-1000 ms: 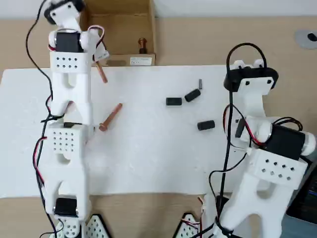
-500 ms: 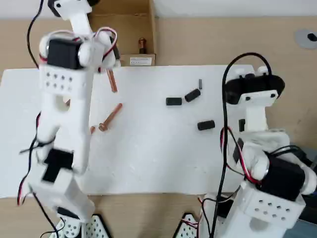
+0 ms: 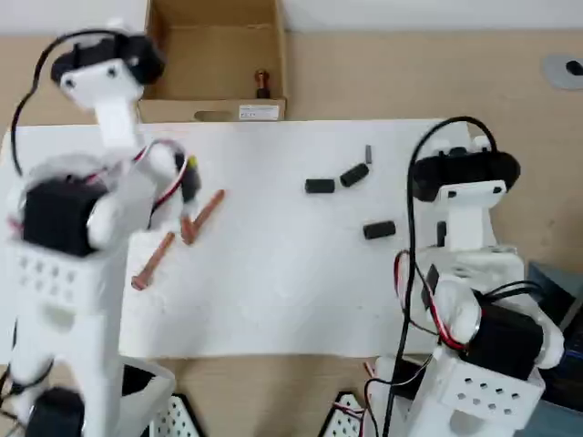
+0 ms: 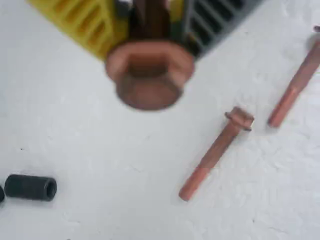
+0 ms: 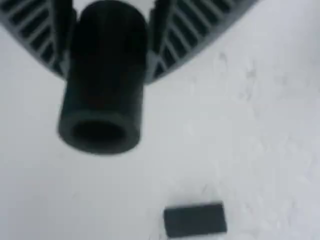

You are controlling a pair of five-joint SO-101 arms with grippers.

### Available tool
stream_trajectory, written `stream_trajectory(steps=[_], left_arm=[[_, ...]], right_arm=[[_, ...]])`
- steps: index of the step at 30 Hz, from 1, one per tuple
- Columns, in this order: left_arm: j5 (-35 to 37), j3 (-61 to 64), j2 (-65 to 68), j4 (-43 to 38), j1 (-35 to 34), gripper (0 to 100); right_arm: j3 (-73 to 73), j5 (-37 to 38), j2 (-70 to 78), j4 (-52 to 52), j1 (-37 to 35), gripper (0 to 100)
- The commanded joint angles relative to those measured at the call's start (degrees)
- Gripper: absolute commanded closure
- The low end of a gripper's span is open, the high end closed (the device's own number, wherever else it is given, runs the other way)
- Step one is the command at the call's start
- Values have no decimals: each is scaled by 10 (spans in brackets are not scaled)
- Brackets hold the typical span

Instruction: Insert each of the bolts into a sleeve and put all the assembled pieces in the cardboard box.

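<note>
Between the left gripper's fingers: the left gripper (image 4: 150, 20) is clamped on a copper bolt (image 4: 150, 75). Its head faces the wrist cam and its shank runs up between the yellow and black fingers, off the table, so I'd say it's ready for mating.
Over on the right side: the right gripper (image 5: 107, 20) is pinching a black sleeve (image 5: 102, 85) mid-body. The open bore is left unblocked, which looks like the whole point of that grip.
On the sheet, left half: two loose bolts (image 3: 202, 217) (image 3: 152, 260) lie flat near the left arm, apart from each other and waiting their turn.
On the sheet, middle: three spare sleeves (image 3: 320, 187) (image 3: 354, 175) (image 3: 379, 230) sit closer to the right arm, so each arm has its own stock.
At the far edge: the cardboard box (image 3: 214, 111) has one copper piece (image 3: 262, 82) inside. It's probably already sleeved, but it's too small to say.
Underneath: a white sheet (image 3: 273, 300).
</note>
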Motion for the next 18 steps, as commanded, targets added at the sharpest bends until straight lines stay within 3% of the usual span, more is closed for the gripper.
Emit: stream_trajectory(steps=[1,7,18], left_arm=[[-8,100,-99,-46,0,1000],[-8,331,-266,-164,0,1000],[-8,677,-592,-337,-1,1000]], right_arm=[[38,-6,-17,-62,3,987],[133,-17,-52,-159,-32,987],[304,-129,-203,-290,-220,988]])
